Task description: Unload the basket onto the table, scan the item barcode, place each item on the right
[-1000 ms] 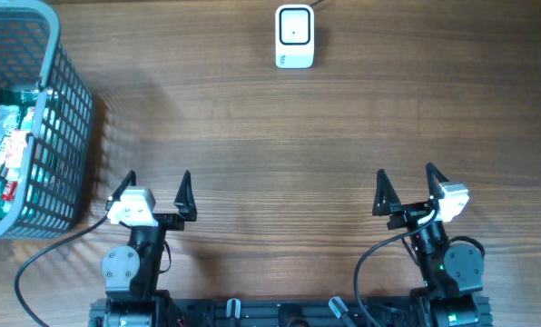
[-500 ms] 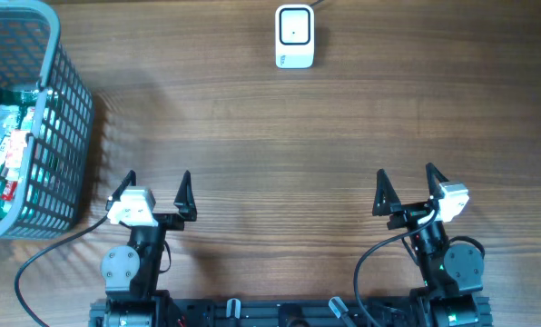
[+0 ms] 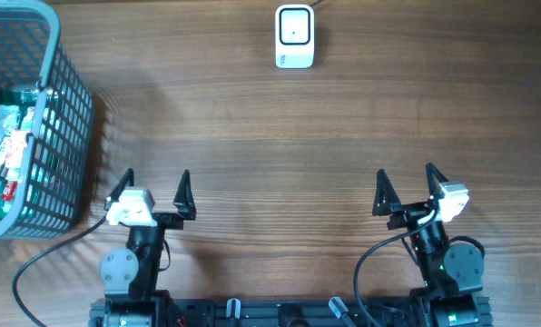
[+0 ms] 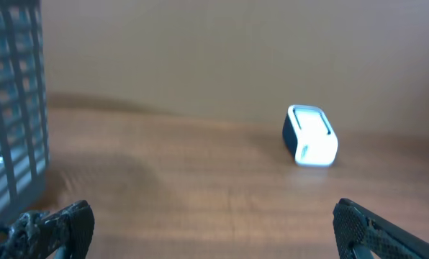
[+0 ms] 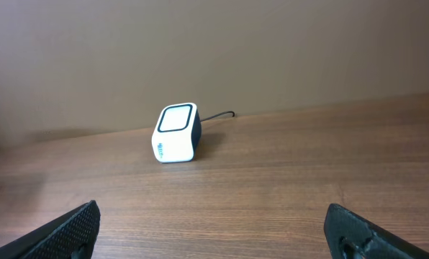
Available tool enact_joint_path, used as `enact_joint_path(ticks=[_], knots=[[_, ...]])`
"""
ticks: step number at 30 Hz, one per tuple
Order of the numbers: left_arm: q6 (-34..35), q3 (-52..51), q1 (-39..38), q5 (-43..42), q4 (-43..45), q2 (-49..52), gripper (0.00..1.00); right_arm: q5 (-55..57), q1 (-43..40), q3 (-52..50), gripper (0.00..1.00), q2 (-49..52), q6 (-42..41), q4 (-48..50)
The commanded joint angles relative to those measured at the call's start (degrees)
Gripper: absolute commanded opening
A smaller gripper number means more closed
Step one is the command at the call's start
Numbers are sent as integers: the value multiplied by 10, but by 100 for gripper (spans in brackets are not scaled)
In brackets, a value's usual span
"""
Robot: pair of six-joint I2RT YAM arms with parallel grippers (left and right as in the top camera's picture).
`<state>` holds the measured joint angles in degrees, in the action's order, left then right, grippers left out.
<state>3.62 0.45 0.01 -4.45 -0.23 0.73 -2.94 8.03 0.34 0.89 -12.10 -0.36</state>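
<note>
Gaping released and empty, left tool (image 3: 157, 179) and right tool (image 3: 405, 174) sit low in frame; snagging the basket (image 3: 78, 127) mesh could trap the item (image 3: 7, 150), far from the scanner (image 3: 294, 36).

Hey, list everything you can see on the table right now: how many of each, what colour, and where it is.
basket: one, blue-grey mesh, far-left edge of the table
packaged item: at least one, green, white and red, inside the basket; exact count unclear through the mesh
scanner: one, white with dark sides, middle of the far edge
table: one, brown wood
left fingers: two, black, spread open, empty, near edge on the left
right fingers: two, black, spread open, empty, near edge on the right
</note>
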Motion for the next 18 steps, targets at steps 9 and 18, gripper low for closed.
enact_joint_path(ticks=[9, 18], knots=[[-15, 200, 3, -29, -86, 40, 100, 0, -2, 0, 100, -3, 1, 4], [-31, 622, 2, -24, -384, 352, 100, 0, -2, 0, 100, -3, 1, 4]])
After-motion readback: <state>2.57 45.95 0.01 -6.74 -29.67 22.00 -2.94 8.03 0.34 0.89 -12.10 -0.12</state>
